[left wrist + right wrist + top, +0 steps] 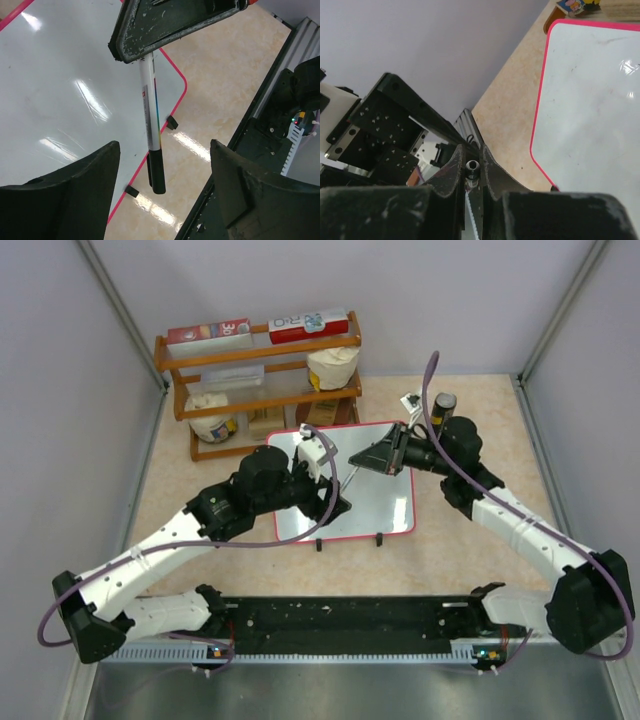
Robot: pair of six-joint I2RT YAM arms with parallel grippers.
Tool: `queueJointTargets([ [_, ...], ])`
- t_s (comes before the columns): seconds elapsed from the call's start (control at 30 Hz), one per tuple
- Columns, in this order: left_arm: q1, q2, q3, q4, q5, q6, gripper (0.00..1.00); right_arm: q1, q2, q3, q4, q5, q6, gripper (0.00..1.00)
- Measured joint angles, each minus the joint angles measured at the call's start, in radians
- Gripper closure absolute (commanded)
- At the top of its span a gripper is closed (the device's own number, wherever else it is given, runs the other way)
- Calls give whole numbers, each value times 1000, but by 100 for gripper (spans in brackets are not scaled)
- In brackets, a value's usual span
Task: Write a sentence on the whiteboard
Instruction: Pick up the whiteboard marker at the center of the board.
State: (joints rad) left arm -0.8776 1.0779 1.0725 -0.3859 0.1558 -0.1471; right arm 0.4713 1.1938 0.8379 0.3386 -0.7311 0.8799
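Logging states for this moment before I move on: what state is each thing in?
whiteboard: lying flat on the table, blank, no writing visible.
marker: held in the air over the whiteboard.
left hand: open, fingers either side of the marker, not touching it.
right hand: shut on the marker.

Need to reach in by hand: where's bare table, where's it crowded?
Free: table strip between whiteboard and base rail; back-right corner behind right arm. Crowded: left end effector and right end effector meet at the marker mid-board; wooden rack fills back-left.
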Motion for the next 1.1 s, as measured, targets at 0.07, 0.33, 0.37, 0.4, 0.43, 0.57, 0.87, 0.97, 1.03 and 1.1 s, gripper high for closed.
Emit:
queueJointTargets([
  [0.07, 0, 0, 0, 1, 24, 0, 13, 0, 16, 38, -56, -29, -50, 100],
  [0.33, 47, 60, 22, 25, 174, -8, 16, 2, 46, 126, -233, -131, -208, 100],
  [0.37, 58, 72, 22, 31, 202, -10, 18, 2, 47, 129, -243, -145, -220, 100],
  [0.4, 68, 84, 22, 40, 232, -16, 20, 2, 48, 136, -261, -164, -235, 100],
  [0.43, 73, 93, 22, 47, 251, -19, 21, 3, 50, 143, -273, -175, -243, 100],
  [0.57, 90, 134, 22, 86, 322, -40, 59, 3, 62, 165, -301, -220, -273, 100],
  [0.87, 124, 196, 21, 161, 404, -113, 100, 0, 57, 167, -351, -169, -312, 28],
  [0.97, 126, 196, 18, 187, 405, -114, 100, -3, 34, 165, -383, -79, -307, 6],
  [1.03, 131, 196, 11, 211, 397, -116, 100, -5, -1, 162, -392, -19, -308, 1],
  [1.1, 147, 190, -8, 237, 370, -132, 100, -9, -58, 145, -376, 41, -307, 1],
])
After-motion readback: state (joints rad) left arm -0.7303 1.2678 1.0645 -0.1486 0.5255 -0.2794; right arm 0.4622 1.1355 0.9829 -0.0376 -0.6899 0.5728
